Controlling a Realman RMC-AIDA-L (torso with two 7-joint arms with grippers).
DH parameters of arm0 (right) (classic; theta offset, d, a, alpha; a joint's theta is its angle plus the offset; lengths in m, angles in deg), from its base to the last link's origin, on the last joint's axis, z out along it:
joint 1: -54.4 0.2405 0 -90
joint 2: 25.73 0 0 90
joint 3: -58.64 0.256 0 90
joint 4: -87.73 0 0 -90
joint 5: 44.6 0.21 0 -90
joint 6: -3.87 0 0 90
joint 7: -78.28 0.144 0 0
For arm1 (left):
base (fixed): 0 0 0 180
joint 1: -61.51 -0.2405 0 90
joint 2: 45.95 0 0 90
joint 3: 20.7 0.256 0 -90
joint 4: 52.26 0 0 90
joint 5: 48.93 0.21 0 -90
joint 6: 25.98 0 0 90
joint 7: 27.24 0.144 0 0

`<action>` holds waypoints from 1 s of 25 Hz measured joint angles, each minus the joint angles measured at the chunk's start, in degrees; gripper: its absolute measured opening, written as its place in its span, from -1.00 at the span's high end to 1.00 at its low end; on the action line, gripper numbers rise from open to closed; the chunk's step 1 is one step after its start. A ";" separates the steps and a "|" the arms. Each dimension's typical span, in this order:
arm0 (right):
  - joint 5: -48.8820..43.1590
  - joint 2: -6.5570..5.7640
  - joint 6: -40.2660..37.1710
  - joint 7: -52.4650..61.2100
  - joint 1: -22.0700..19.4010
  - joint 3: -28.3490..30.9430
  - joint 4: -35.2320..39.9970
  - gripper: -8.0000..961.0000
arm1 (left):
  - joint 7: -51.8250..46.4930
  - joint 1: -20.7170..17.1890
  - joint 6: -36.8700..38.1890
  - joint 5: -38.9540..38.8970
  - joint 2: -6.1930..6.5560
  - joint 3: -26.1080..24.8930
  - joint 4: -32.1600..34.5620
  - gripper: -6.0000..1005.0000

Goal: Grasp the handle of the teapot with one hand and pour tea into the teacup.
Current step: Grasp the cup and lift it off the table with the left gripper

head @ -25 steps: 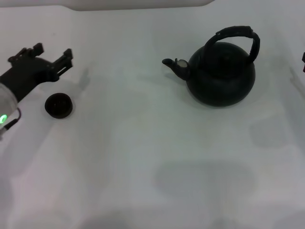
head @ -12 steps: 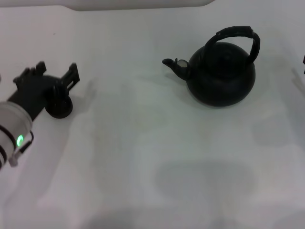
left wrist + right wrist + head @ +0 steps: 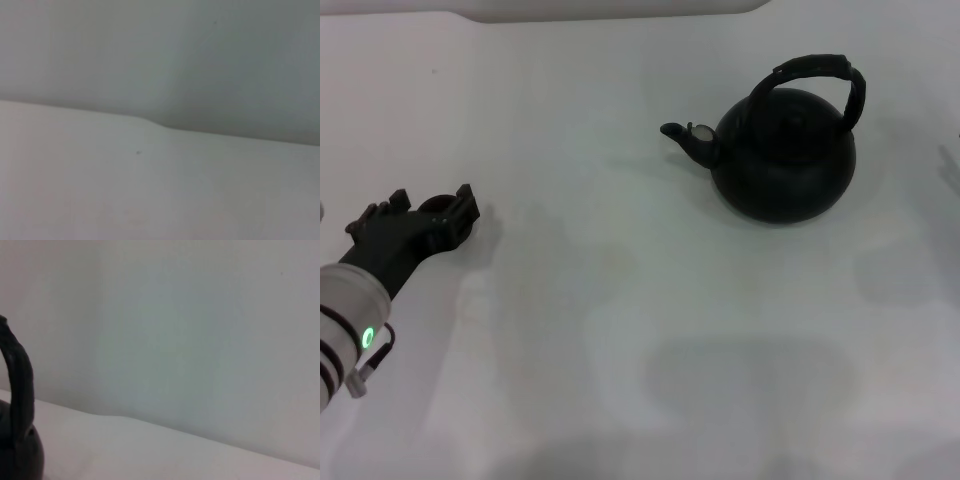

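The matte black teapot (image 3: 782, 160) stands at the back right of the white table, its spout (image 3: 682, 135) pointing left. Its black arched handle (image 3: 815, 68) loops over the top. The handle (image 3: 20, 385) and a bit of the pot's body (image 3: 22, 460) also show at the edge of the right wrist view. My left gripper (image 3: 425, 208) is low at the left of the table, open, with its fingers either side of the small dark teacup (image 3: 436, 202). The gripper hides most of the cup. My right gripper is out of view.
The white table (image 3: 620, 300) runs from the cup to the teapot with nothing standing between them. A pale wall (image 3: 200, 315) rises behind the table. The left wrist view shows only bare table and wall.
My left arm has swung down and toward me, from behind the teacup to over it, and now covers it. The teapot has not moved.
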State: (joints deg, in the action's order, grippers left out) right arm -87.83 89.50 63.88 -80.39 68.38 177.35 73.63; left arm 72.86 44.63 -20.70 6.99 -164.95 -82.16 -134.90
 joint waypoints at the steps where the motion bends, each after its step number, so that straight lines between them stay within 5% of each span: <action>1: 0.00 -0.01 -0.27 -0.08 0.02 0.09 -0.07 -0.70 | 0.00 -0.22 0.31 -0.22 -0.03 0.16 0.00 -0.56; 12: 0.18 -0.01 -1.29 -1.29 0.27 0.13 -0.46 -0.70 | 0.50 1.49 8.24 -0.16 0.16 3.24 -0.65 -0.63; 25: -0.01 -0.15 -1.07 -1.47 1.07 0.06 -0.67 -0.70 | 0.42 5.65 7.89 -4.65 0.44 3.34 2.09 -0.77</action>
State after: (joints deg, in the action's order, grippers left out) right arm -87.84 89.35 62.81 -81.86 69.45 177.41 72.96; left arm 73.28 50.28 -12.80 2.34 -164.51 -78.81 -132.82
